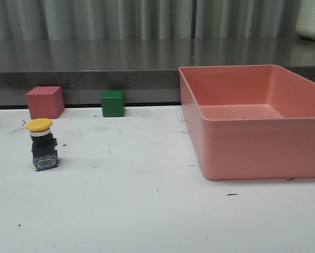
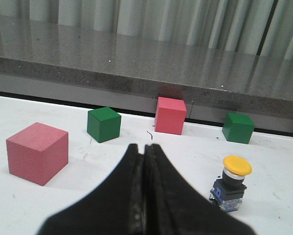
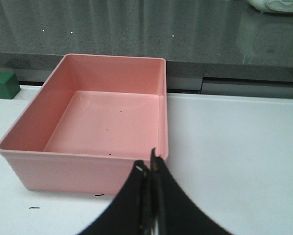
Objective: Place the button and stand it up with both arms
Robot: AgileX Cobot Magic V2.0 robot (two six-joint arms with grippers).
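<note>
You have the button [image 1: 42, 143] standing upright, yellow cap up, on the white surface [image 1: 147, 211] in front of the pink cube [image 1: 44, 102], while your left end effector [image 2: 144, 161] and right end effector [image 3: 150, 171] are both pinched together, holding nothing.

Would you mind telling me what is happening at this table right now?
Nothing is being handled. The button stands upright on the white table, yellow cap up, in front of a pink cube. The left gripper and right gripper are shut and hold nothing. The pink bin is empty.
</note>
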